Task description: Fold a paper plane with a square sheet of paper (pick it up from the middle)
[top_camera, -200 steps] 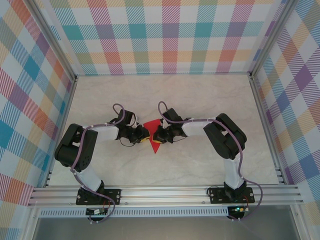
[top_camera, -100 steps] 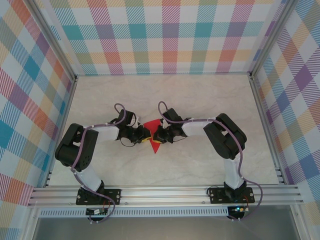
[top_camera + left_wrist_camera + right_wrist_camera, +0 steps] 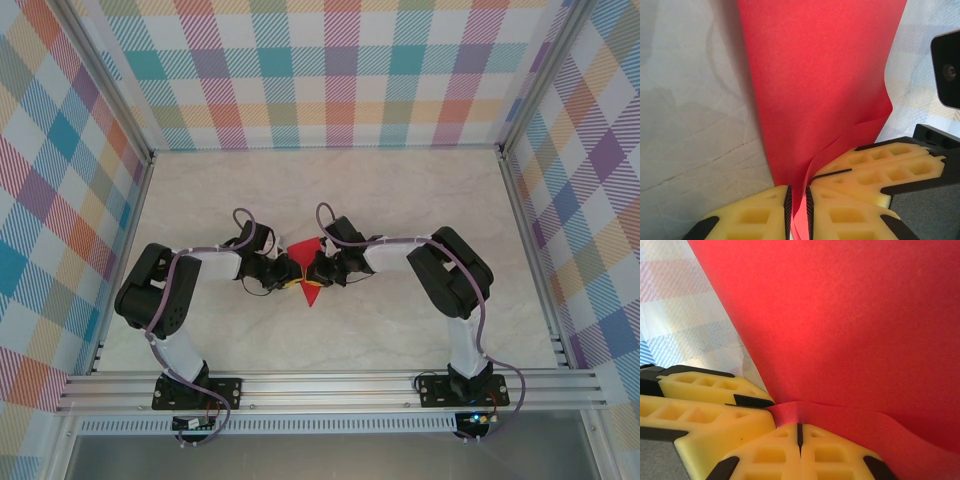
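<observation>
1. Sheet of paper (image 3: 306, 247): bright red and plain, it sits at the middle of the desk (image 3: 420, 200), caught between the two hands. From above, one red corner points toward the far side and another toward the near edge.
2. Checked walls (image 3: 340, 70) in many colours close in the pale, marble-patterned desk on the left, the far side and the right.
3. Left arm (image 3: 160, 300): it rises from its base at the near rail, bends at the elbow and reaches right toward the centre.
4. Left hand (image 3: 290, 272): in its wrist view the left hand (image 3: 799, 200) is still slightly open around the sheet of paper (image 3: 820, 75), whose lower edge runs down into the thin slit between the two yellow fingers (image 3: 760, 215). The red sheet stands up and away from them and casts a shadow on the desk (image 3: 690, 125) to its left.
5. Right hand (image 3: 312, 272): it meets the left hand tip to tip. In its wrist view the right hand (image 3: 800, 432) is pressed fully together, and a raised fold of the sheet of paper (image 3: 850, 320) is pinched at its tips.
6. Right arm (image 3: 450, 270): it folds back at the elbow and reaches left toward the centre.
</observation>
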